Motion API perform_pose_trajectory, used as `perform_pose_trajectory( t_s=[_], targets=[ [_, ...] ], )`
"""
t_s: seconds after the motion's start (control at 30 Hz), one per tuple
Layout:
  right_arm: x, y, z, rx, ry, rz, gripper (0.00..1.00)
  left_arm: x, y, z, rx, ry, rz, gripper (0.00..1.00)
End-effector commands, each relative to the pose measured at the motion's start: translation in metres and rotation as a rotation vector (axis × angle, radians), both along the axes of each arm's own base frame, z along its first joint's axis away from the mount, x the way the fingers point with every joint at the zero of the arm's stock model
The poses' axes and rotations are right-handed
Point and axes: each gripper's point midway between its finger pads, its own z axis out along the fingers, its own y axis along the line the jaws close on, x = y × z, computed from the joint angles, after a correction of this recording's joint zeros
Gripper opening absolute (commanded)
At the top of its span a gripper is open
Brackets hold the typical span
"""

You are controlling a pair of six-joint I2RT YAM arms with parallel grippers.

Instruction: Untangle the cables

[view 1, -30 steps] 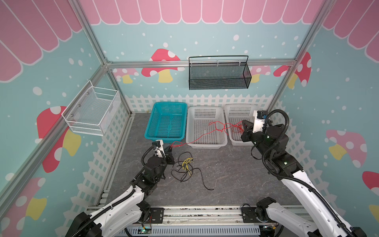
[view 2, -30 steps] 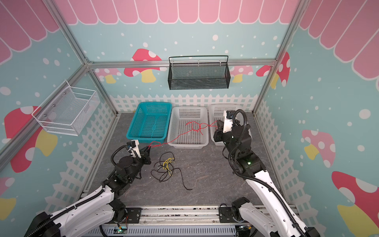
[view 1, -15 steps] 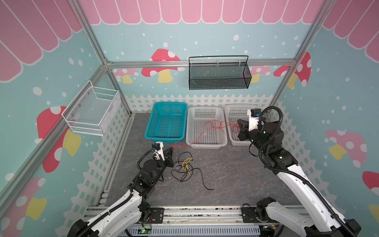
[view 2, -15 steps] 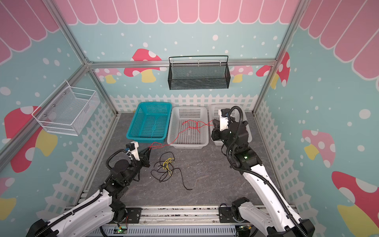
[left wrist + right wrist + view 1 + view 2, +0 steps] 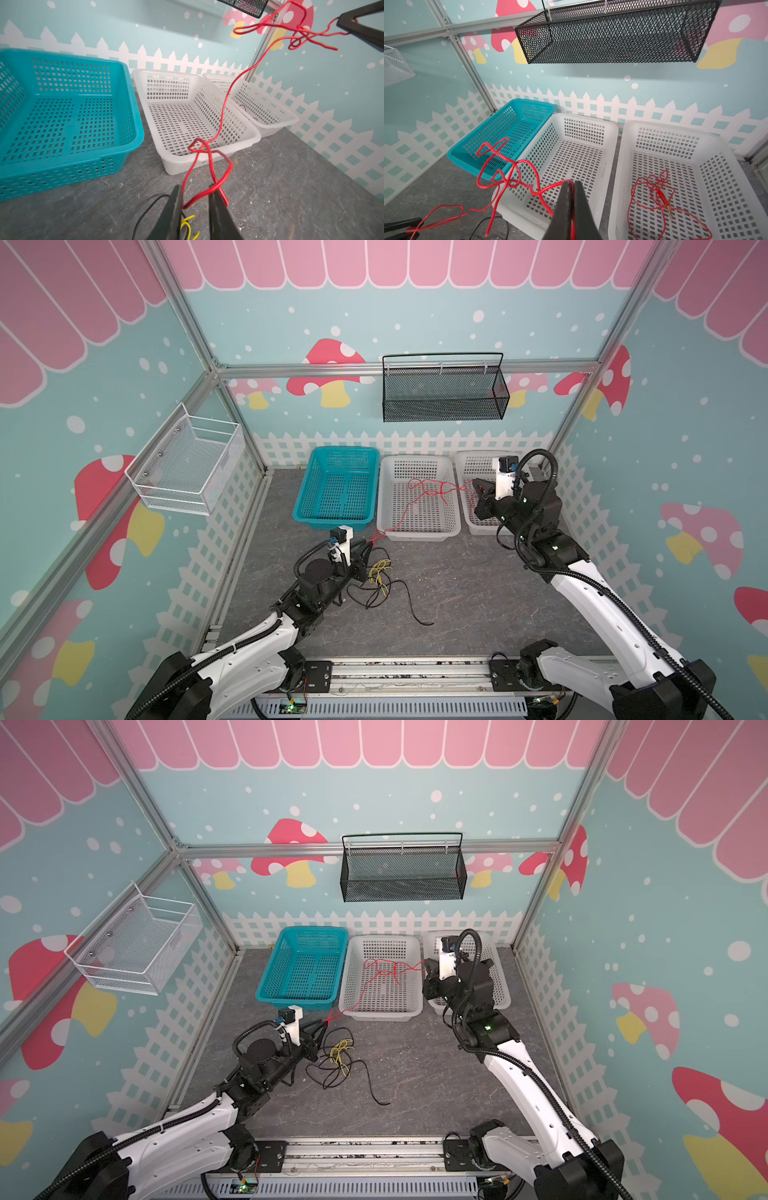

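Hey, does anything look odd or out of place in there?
Yes: a red cable hangs knotted in midair above the middle white basket, strung from the right fingers to the left fingers.

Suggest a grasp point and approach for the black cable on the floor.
Grip the black cable on its free tail, the stretch trailing toward the front right, away from the yellow cable. It lies flat and alone on the bare floor there, so come straight down, jaws across the wire. Nearer the yellow one its loops overlap, and you would likely snag both.
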Motion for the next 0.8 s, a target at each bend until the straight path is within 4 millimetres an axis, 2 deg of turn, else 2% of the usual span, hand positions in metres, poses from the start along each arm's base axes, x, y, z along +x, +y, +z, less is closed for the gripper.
perform_pose_trajectory(
  t_s=[0.0,0.07,0.17,0.2,0.27,0.57,0.77],
  targets=[
    [-0.002,-0.013,0.032,0.038,-0.07,-0.07,0.0,0.002,-0.004,0.021,-0.04,-0.051,-0.008,0.35],
    [-0.002,-0.019,0.04,0.046,-0.085,-0.098,0.0,0.001,-0.003,0.022,-0.039,-0.053,-0.005,0.39],
    [0.0,-0.028,0.049,0.054,-0.102,-0.154,0.0,0.0,0.0,0.023,-0.033,-0.063,0.004,0.55],
    [0.0,-0.031,0.051,0.056,-0.107,-0.174,0.0,-0.001,0.0,0.023,-0.029,-0.068,0.003,0.72],
    [0.001,-0.036,0.055,0.059,-0.115,-0.203,0.0,-0.002,0.002,0.024,-0.022,-0.075,0.007,0.98],
    [0.006,-0.059,0.055,0.025,-0.127,-0.333,0.0,-0.008,0.015,0.024,-0.019,-0.102,0.049,0.99],
    [0.004,-0.074,0.073,0.02,-0.178,-0.417,0.0,-0.009,0.017,0.016,-0.009,-0.087,0.051,0.99]
  ],
)
